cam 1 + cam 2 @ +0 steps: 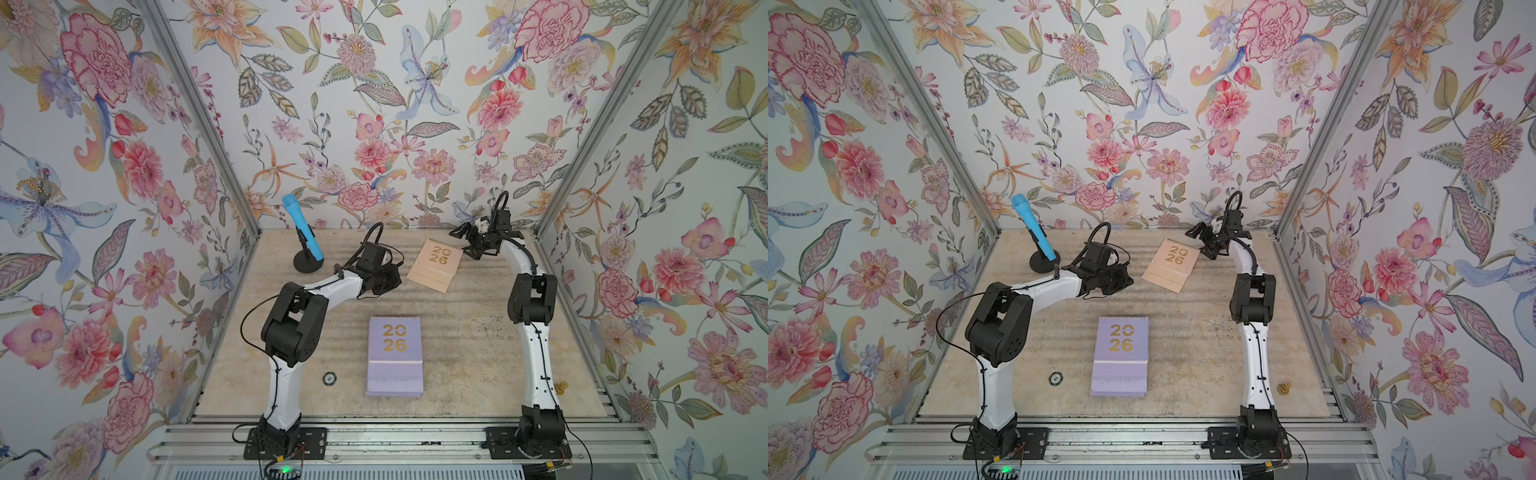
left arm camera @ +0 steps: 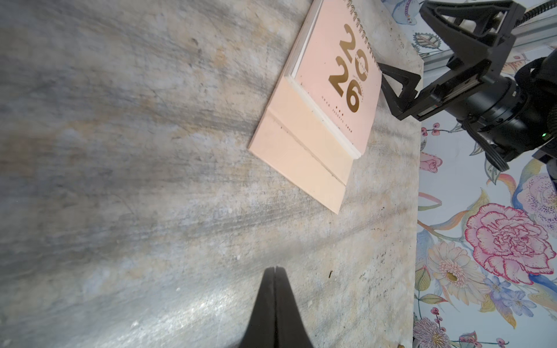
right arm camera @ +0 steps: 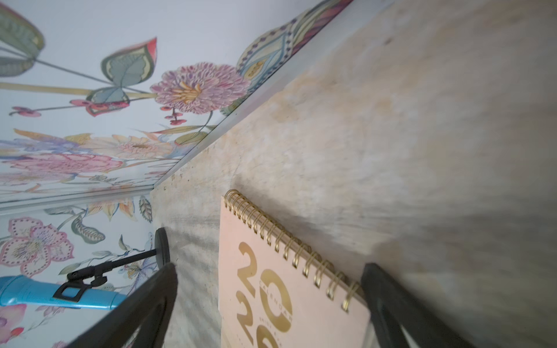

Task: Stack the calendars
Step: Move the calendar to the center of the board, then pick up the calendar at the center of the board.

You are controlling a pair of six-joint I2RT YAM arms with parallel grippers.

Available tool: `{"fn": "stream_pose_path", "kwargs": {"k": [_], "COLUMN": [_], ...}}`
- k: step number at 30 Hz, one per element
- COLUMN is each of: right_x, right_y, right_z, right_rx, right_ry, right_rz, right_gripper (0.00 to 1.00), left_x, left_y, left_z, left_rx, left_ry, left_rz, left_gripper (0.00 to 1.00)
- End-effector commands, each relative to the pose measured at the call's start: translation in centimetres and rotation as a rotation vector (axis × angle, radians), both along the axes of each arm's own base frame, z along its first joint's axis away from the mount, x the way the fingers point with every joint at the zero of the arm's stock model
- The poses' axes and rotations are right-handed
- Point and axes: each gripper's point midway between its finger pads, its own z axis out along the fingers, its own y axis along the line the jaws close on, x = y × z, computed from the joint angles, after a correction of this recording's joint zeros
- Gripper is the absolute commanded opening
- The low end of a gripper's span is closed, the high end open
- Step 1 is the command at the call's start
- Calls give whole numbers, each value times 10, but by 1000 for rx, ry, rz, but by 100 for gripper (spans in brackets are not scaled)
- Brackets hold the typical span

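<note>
Lavender calendar (image 1: 395, 357) lies nearest; right gripper (image 1: 462, 244) seemingly straddles peach calendar (image 1: 434, 266).

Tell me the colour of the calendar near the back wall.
The peach calendar has gold numerals and binding; the left wrist view shows it best.

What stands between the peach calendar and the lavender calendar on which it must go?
Nothing visible lies on the bare tabletop between the peach calendar and the lavender calendar. Only the shut left gripper and the open right gripper are close beside that path.
</note>
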Motion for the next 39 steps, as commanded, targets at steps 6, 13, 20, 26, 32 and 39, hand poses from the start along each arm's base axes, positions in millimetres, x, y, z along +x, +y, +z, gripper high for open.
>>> {"fn": "stream_pose_path", "kwargs": {"k": [6,13,20,26,32,39], "right_x": [-62,-67,-106,-149,-182,-194], "right_y": [76,63,48,59,85,104], "right_z": [-47,-40,-44,-55,-65,-77], "right_rx": [57,-22,-105,-146,-151,-123], "right_ry": [183,216,305,375,410,436], "right_rz": [202,116,67,97,120,90], "right_gripper": [100,100,100,100,100,99], "left_x": [17,32,61,85,100,103], "left_y": [38,69,88,76,64,52], "left_z": [-7,-13,-17,-34,-45,-64], "left_rx": [126,239,312,270,240,201], "left_ry": [-30,-60,-100,-73,-54,-13], "left_rz": [59,108,151,91,64,31], "left_gripper": [0,0,0,0,0,0]}}
